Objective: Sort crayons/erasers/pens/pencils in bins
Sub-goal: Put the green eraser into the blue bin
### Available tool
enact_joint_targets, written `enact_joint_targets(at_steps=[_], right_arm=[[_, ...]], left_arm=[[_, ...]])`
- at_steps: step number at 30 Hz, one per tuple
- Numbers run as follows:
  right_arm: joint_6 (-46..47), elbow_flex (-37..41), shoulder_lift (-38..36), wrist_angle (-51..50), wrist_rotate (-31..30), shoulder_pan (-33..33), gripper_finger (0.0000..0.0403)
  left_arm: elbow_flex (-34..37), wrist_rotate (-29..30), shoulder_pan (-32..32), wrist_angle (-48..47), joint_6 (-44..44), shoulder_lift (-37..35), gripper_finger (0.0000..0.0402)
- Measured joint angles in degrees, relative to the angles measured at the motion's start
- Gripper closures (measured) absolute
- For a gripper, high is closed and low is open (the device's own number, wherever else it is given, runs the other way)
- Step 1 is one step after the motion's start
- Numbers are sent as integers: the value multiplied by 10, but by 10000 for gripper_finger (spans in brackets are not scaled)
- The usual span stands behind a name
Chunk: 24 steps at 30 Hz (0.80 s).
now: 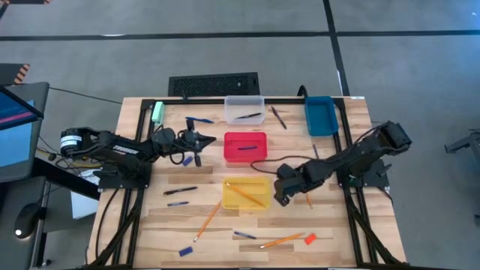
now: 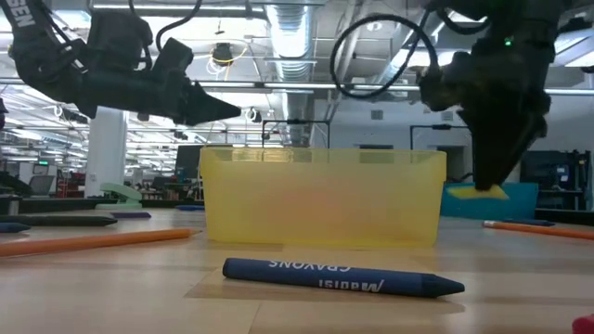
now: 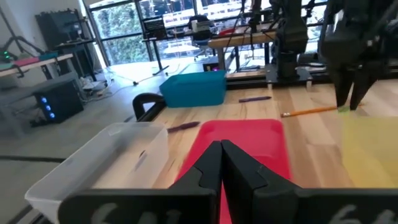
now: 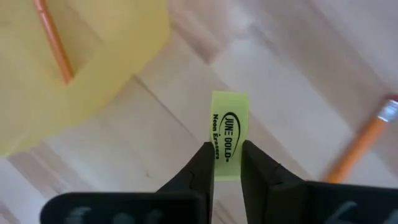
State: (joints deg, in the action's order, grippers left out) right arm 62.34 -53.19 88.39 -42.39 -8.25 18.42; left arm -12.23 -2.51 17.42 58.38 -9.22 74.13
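Translucent yellow plastic bin (image 2: 320, 197), matt wooden table (image 1: 330, 225), paper-wrapped crayon (image 2: 342, 276)

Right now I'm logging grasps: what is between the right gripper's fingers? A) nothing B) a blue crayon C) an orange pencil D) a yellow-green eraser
D: the right wrist view shows the right gripper closed on the yellow-green eraser, beside the yellow bin.

It was a large open robotics lab: exposed ceiling ducts (image 2: 306, 19) and strip lights ran overhead, with equipment benches (image 3: 249, 37) beyond the wooden table (image 1: 240, 225).
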Motion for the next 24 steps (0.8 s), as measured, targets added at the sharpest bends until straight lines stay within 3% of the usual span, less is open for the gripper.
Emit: enact_joint_targets(at_steps=[8,16,24], right_arm=[[-69,-1,-99,-119,-21,-109,341],[-210,-1,-156,-205,-66,-334,342],[-327,-1,-134,-167,-147,-535,342]], left_arm=[[0,1,24,1,9,0,401],[0,-7,38,6,11,0,401],[0,-8,38,0,15,0,401]])
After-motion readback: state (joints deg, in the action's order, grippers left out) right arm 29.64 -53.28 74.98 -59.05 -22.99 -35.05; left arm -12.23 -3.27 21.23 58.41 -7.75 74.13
